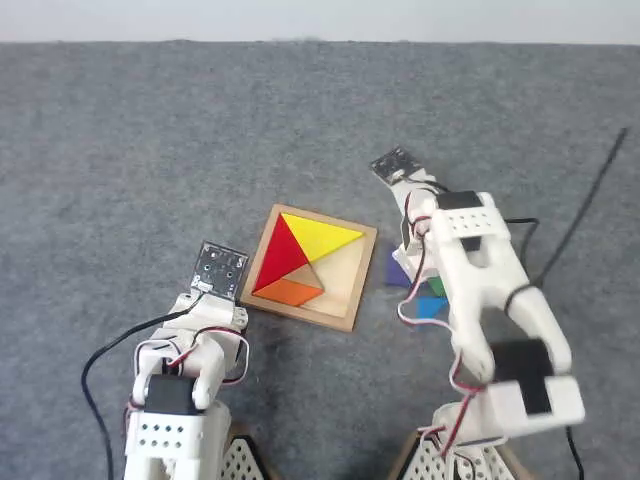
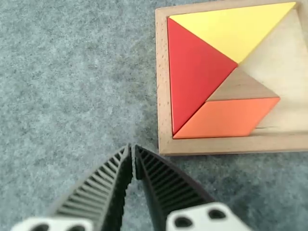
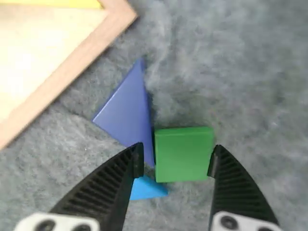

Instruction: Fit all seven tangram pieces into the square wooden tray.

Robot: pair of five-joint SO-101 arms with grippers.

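The square wooden tray [image 1: 300, 314] lies mid-table and holds a red triangle [image 1: 278, 255], a yellow triangle [image 1: 322, 238] and an orange parallelogram [image 1: 290, 292]. On the carpet to its right, under the right arm, lie a purple triangle [image 1: 398, 270], a green square [image 1: 437, 288] and a light blue piece [image 1: 431, 307]. My right gripper [image 3: 175, 160] is open, low over the carpet, with one finger on each side of the green square [image 3: 183, 149]. The purple triangle [image 3: 127, 113] touches that square's edge. My left gripper [image 2: 132, 151] is shut on nothing, just off the tray's [image 2: 216, 144] near-left side.
Grey carpet covers the whole table. The tray's right half is bare wood [image 1: 345, 275]. Open carpet stretches behind the tray and to its left. A black cable [image 1: 585, 215] runs at the far right.
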